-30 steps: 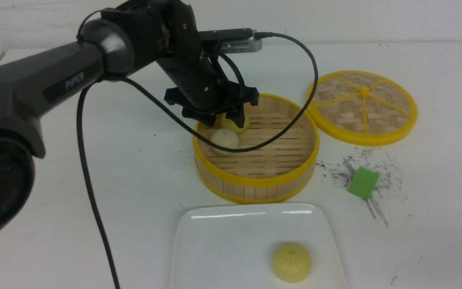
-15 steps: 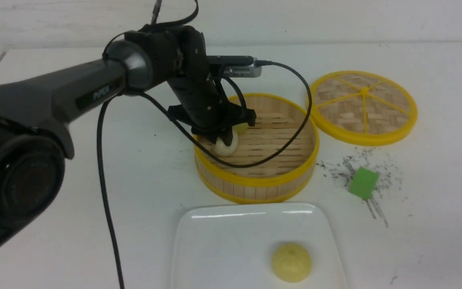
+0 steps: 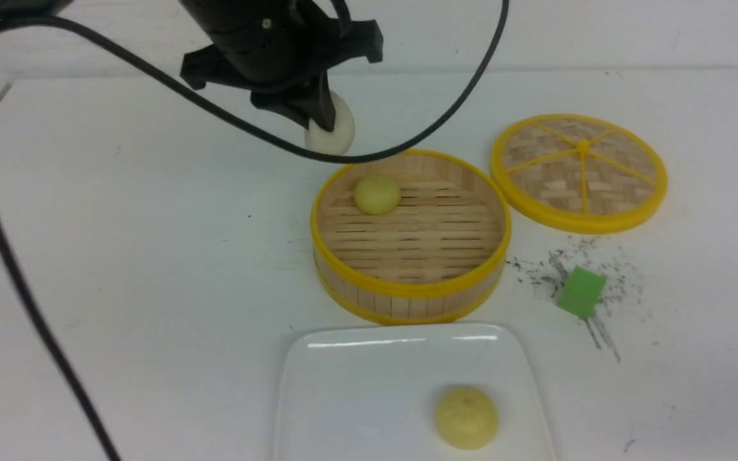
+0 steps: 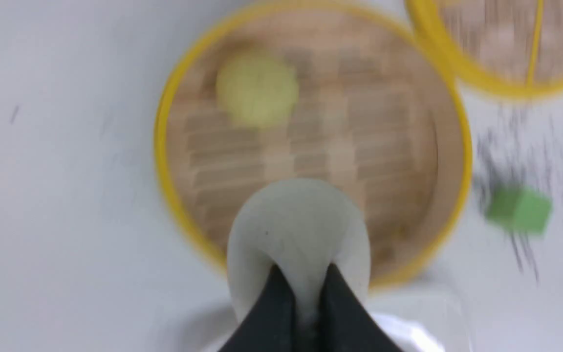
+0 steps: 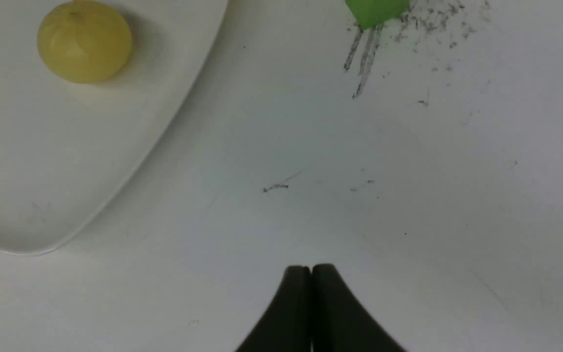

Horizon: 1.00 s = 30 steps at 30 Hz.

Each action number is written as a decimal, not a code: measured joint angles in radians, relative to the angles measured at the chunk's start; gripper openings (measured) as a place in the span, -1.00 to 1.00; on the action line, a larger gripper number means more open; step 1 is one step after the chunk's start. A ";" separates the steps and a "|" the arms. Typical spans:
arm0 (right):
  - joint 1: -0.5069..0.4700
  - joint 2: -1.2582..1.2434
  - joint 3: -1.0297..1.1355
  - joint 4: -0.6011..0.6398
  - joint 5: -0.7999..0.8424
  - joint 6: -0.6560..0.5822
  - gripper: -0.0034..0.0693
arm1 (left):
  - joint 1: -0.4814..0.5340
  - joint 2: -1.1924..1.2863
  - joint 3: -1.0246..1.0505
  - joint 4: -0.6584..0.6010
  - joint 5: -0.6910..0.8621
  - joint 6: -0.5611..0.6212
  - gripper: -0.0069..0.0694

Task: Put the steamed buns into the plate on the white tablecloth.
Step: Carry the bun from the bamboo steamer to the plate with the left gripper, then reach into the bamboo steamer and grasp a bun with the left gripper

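Observation:
My left gripper [image 3: 325, 125] hangs high above the white tablecloth [image 3: 151, 256], shut on the beige-white steamed bun [image 3: 338, 134], just behind the far left rim of the bamboo steamer [image 3: 407, 291]. In the left wrist view the black fingers [image 4: 281, 293] pinch that bun [image 4: 298, 230]. One pale yellow bun [image 3: 377, 194] stays in the steamer. Another yellow bun [image 3: 466, 417] lies on the white plate [image 3: 356, 384] at the near edge. My right gripper [image 5: 311, 269] is shut on nothing, low over the bare cloth beside the plate [image 5: 42, 171]; it is out of the front view.
The woven steamer lid [image 3: 579, 171] lies flat at the back right. A green cube [image 3: 580, 292] sits among black scuffs right of the steamer. The left arm's black cable [image 3: 446, 115] loops over the steamer's far side.
The left gripper closed on the beige-white bun inside the steamer and lifted it up and back out of the basket. The yellow bun in the steamer is now uncovered.

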 joint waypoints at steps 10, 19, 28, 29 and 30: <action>0.000 0.000 0.002 0.003 0.000 0.000 -0.82 | -0.241 -0.079 0.469 0.085 0.005 -0.088 -0.74; 0.000 0.000 0.003 0.026 0.000 0.000 -0.79 | -0.333 0.048 0.541 0.167 -0.157 -0.239 -0.54; 0.000 0.000 0.003 0.034 0.000 0.000 -0.76 | -0.334 0.090 0.527 0.169 -0.164 -0.283 0.17; 0.000 0.000 0.003 0.034 0.000 0.000 -0.76 | -0.334 0.090 0.522 0.170 -0.162 -0.283 0.18; 0.000 0.000 0.003 0.034 0.000 0.000 -0.75 | -0.334 0.090 0.500 0.176 -0.138 -0.289 0.26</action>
